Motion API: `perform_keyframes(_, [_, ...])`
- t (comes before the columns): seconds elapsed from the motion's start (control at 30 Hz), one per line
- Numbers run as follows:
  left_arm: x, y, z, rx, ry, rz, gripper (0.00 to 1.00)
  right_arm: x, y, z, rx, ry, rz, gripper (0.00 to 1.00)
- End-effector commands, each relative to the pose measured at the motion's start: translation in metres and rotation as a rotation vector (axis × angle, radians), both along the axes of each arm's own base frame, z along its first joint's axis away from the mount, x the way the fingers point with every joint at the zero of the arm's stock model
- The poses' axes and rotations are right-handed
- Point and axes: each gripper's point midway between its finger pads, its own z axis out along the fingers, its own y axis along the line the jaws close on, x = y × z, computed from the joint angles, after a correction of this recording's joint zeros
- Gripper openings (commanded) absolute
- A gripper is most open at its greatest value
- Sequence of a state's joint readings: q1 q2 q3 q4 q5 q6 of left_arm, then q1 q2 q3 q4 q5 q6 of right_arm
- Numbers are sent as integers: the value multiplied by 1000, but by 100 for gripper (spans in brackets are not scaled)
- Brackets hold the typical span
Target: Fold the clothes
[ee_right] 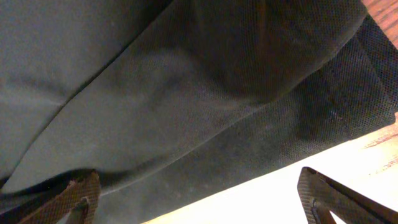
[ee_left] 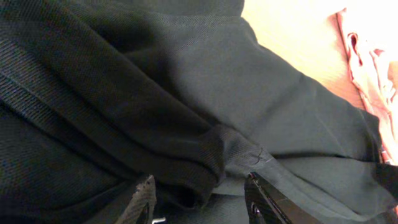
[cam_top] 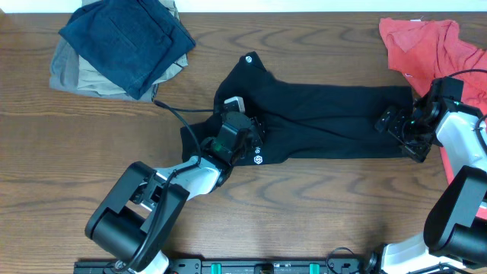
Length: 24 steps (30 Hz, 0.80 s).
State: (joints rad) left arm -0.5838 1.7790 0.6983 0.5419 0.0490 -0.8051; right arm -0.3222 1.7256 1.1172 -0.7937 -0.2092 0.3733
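Observation:
The clothes [cam_top: 319, 122], one long black garment, lie stretched across the middle of the table, with a small white round logo [cam_top: 258, 159] near the front left edge. My left gripper [cam_top: 237, 114] rests low on the garment's left part. In the left wrist view its fingers [ee_left: 146, 198] stand partly apart around a thick ribbed fold of the clothes [ee_left: 199, 177], and a gap shows beside the right finger. My right gripper [cam_top: 396, 133] sits at the garment's right end. Its jaws [ee_right: 208, 199] are wide open over the hem [ee_right: 249, 155], gripping nothing.
A coral-red shirt [cam_top: 426, 46] lies at the back right, close to my right arm. A navy garment [cam_top: 125, 38] is stacked on a khaki one [cam_top: 76, 76] at the back left. A black cable [cam_top: 171, 111] trails beside the left arm.

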Motion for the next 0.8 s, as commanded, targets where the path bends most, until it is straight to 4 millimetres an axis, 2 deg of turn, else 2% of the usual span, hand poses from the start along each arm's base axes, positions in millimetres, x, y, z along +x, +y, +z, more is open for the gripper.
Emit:
perform_keyframes(0.0, [6,0,-5,11,-10,9,48,0,3,3,-8,-9,23,99])
perform_keyframes(0.23, [6,-1,-20,62,-19,-26,48,0,3,3,-8,-8,24,99])
perform_keyframes(0.33, [7,-1,-19,80,-39,-44,47,0,3,3,-8,-9,24,99])
perform_keyframes(0.57, [13,-5,-10,89,-88,-66,29,0,3,3,-9,-9,24,99])
perform_keyframes(0.77, [18,-8,-4,106,-120,-86,6,1,2,3,-9,-11,24,99])
